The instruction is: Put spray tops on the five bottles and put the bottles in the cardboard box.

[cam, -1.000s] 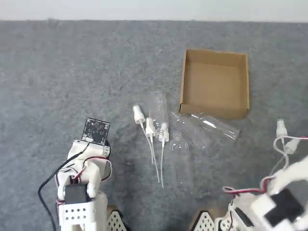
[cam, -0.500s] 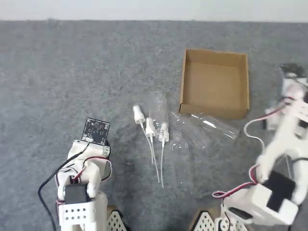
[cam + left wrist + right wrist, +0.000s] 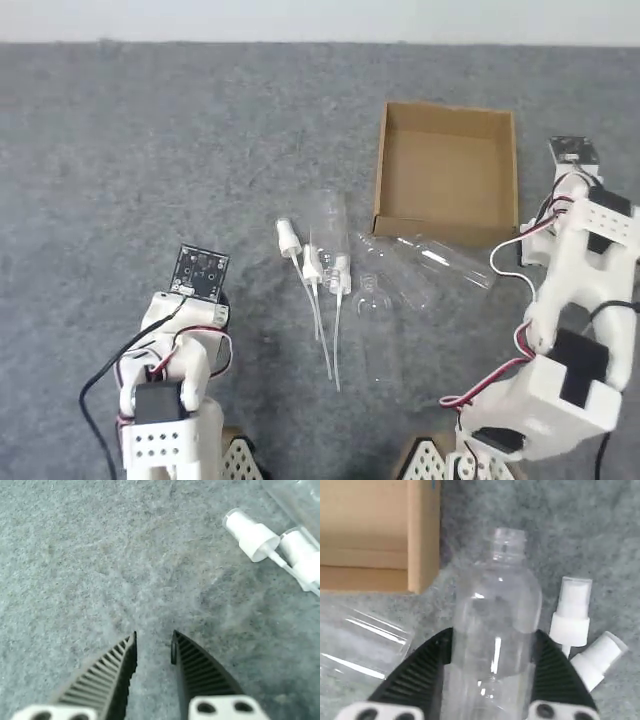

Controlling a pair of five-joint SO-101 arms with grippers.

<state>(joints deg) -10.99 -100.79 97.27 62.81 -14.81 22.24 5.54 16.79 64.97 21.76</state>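
Tool around bottle; spray tops beside

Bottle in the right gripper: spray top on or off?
Off. The bottle in the right gripper has a bare open neck; two spray tops lie loose beside it.

Table cover: mottled grey with a fine, felt-like fleck.
Cardboard box: plain tan-brown, upper right of the high view.
Bottles: clear and colourless, with pale glints.
Held bottle: clear, streaked with white reflections.
Spray tops: white, with thin whitish tubes.
Left gripper: black fingers with ridged striping, white base.
Right gripper: black, white base.
Arms: white shells, black motor blocks, red, black and white wires.
Circuit board: black with small light specks, lower left.
Top strip: pale grey-white.
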